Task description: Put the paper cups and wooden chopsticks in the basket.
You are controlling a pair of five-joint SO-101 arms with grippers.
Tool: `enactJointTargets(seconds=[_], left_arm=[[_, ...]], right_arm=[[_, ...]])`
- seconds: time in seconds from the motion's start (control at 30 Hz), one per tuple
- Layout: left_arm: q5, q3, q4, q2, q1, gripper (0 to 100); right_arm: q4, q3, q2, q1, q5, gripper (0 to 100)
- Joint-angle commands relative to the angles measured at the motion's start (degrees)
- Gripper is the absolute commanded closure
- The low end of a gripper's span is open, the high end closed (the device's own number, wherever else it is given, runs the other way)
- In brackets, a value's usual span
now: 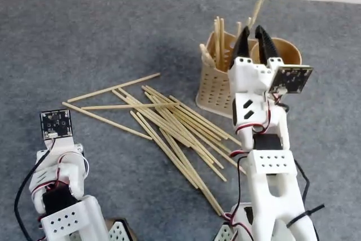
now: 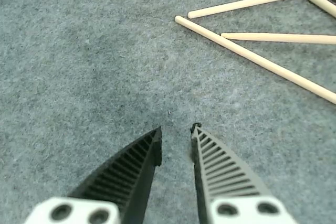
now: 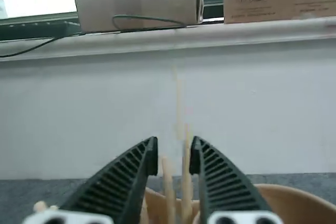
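The right tool [image 1: 254, 31], released and empty, hangs over the cream perforated basket [image 1: 214, 91], a brown paper cup [image 1: 287, 53] just beside it. From above, loose wooden chopsticks [image 1: 169, 125] fan across the grey surface [image 1: 84, 38]. The left tool [image 2: 177, 128], parted, hovers near their ends.

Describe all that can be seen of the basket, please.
The basket is cream and plastic-looking, with a wall of small slots. It stands upright on the grey mat. Several chopsticks stand in it. The right gripper hangs over it, open. A tan paper cup shows at its side; whether inside, I cannot tell.
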Motion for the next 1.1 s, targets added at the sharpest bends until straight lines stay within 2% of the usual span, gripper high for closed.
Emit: enactJointTargets(seconds=[0.0,0.1,0.5,0.93,1.07], left_arm=[[0.26,-0.22,-0.97,-0.48,1.36,89],[0.26,-0.22,-0.97,-0.48,1.36,89],[0.26,-0.22,-0.97,-0.48,1.36,89],[0.26,-0.57,-0.97,-0.48,1.01,89],[0.18,-1.1,-0.79,-0.48,1.01,89]], right_arm=[[0.92,0.4,-6.73,-2.15,-0.09,87.5],[4.79,1.8,-13.41,-2.77,-0.18,87.5],[44.44,1.89,-37.67,-10.86,-0.09,87.5],[71.78,8.13,-60.97,-10.86,0.0,87.5],[79.25,11.03,-60.97,-10.86,-0.18,87.5]])
